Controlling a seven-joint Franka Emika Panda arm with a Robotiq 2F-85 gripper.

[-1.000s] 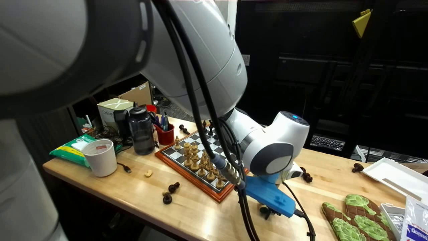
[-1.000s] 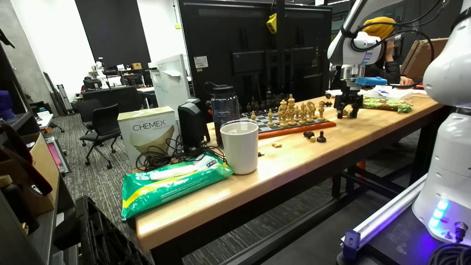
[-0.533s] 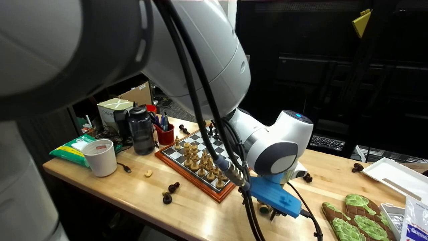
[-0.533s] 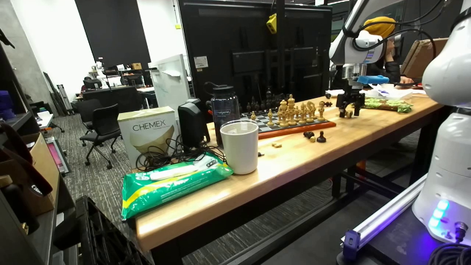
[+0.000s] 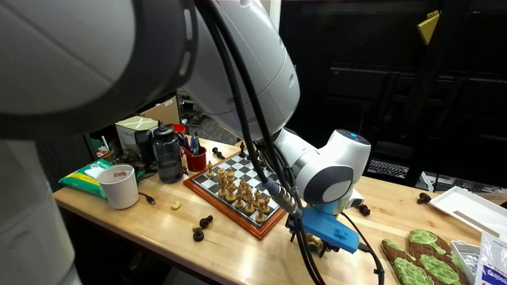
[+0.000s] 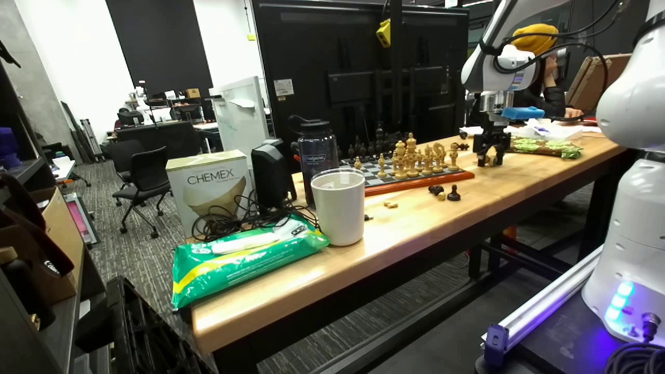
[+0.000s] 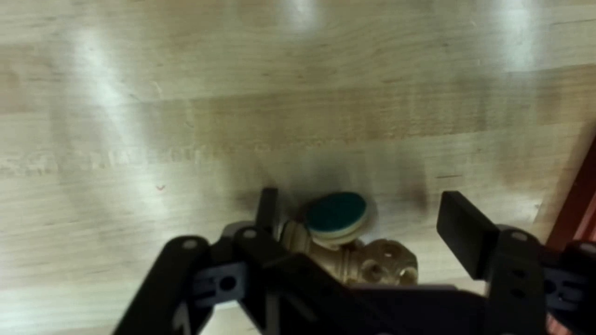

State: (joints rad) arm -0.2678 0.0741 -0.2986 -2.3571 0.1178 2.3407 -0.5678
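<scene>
Wrist view: spread jaws leave room beside chess pieces (image 7: 344, 260).

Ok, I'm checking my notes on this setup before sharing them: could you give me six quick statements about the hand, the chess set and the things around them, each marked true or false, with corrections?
1. The hand is open, with a green-based chess piece between its fingers. True.
2. That piece stands upright. False: it is tipped over, off the chessboard.
3. The white cup stands beside the green packet. True.
4. Every piece on the chessboard is dark. False: pale pieces stand on it too.
5. The dark bottle stands near the pen holder. True.
6. The pen holder is yellow. False: it is red.
</scene>
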